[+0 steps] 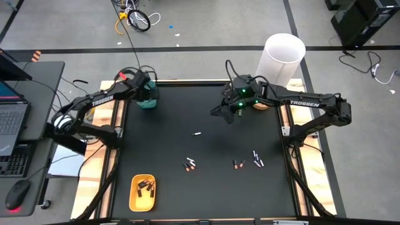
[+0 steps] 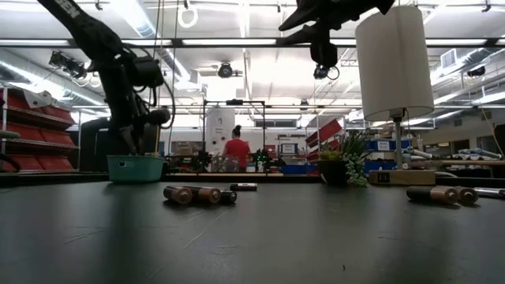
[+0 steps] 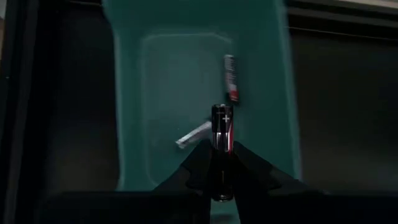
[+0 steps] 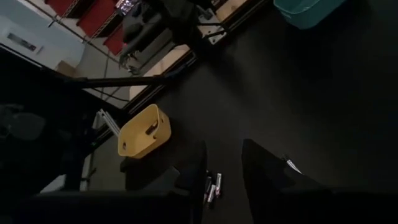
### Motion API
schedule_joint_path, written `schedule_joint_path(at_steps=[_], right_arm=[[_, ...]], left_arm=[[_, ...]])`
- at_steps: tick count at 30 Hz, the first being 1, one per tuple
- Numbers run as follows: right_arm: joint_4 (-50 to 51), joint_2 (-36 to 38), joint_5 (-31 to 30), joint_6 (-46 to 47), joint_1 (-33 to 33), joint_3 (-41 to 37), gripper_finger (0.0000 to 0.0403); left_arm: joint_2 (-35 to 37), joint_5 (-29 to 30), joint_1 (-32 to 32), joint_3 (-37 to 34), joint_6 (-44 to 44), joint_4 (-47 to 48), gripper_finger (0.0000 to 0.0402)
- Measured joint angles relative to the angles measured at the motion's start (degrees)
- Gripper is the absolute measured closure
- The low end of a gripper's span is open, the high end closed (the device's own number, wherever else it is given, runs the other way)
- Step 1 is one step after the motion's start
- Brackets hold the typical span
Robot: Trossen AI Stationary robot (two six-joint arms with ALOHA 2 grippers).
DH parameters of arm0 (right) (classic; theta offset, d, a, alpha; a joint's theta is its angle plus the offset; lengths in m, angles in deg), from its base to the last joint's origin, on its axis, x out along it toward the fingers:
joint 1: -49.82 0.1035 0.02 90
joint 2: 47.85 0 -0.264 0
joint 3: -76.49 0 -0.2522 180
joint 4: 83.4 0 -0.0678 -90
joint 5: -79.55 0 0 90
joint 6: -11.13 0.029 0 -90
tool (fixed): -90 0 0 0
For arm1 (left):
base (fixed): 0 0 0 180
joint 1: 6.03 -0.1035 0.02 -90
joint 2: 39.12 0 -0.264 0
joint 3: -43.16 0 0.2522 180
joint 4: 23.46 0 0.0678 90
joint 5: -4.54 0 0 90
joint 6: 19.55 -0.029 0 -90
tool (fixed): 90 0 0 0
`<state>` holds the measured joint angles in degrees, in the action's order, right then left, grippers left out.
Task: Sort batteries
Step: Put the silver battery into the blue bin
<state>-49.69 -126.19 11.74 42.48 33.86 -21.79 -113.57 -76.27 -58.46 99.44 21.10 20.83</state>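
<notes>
The step in hand looks like a drop-off: on the matte black counter, the left pincer hangs over the smooth teal tray at the upper left of the high view, clamped on a dark battery. Next, it likely must open and release.

The right pincer, upper centre, is raised with nothing in it; its fingers stand apart.

The glossy yellow tray, lower left, holds dark batteries.

Loose batteries, slim cylinders, lie lower centre.

Both arms were matte black with white TROSSEN lettering; the right arm showed green lights near its wrist
</notes>
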Motion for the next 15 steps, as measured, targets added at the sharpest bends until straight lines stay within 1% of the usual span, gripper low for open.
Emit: schedule_joint_path(at_steps=[5,10,15], right_arm=[[-0.1,0.2,0.0,-0.1,0.2,0.0,0.0314],[-0.1,0.2,0.0,-0.1,0.0,0.0,0.0314],[-0.1,0.2,0.0,0.0,-0.4,0.0,0.0314]], left_arm=[[-2.5,-2.8,-3.5,0.0,-1.6,-2.0,0.0349],[-5.8,-5.7,-5.0,0.0,-1.6,-5.5,0.0349],[-8.6,-5.3,-5.0,0.0,-1.6,-6.0,0.0349]])
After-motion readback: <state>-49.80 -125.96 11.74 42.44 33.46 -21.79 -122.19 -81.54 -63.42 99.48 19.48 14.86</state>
